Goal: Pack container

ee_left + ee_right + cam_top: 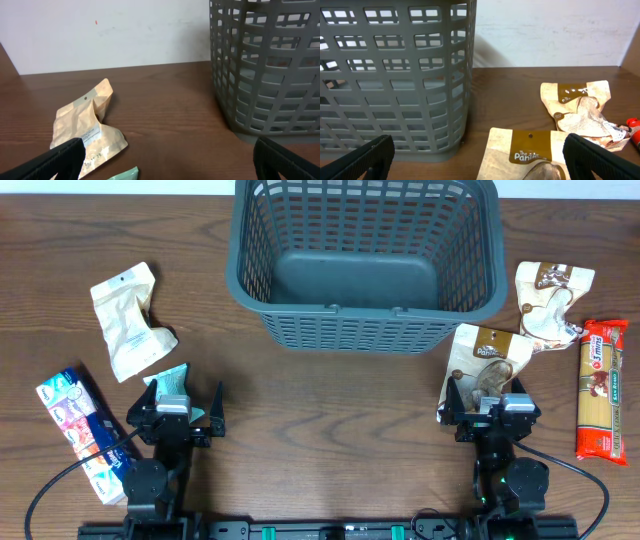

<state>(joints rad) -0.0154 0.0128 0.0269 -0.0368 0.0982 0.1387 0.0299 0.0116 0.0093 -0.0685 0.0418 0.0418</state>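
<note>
The dark grey lattice container (365, 330) stands empty at the back middle of the table; it also shows in the left wrist view (265, 70) and the right wrist view (395, 75). My left gripper (174, 412) is open and empty, near a teal packet (172, 383) whose corner shows in the left wrist view (125, 174). A cream pouch (130, 320) lies beyond it, also in the left wrist view (87, 127). My right gripper (492, 408) is open and empty over the near end of a brown-and-cream Pantry pouch (487, 358), also in the right wrist view (530, 152).
A blue and white packet (80, 430) lies at the front left. A second crumpled brown-and-cream pouch (550, 300) and a red spaghetti packet (602, 390) lie at the right. The crumpled pouch also shows in the right wrist view (580, 110).
</note>
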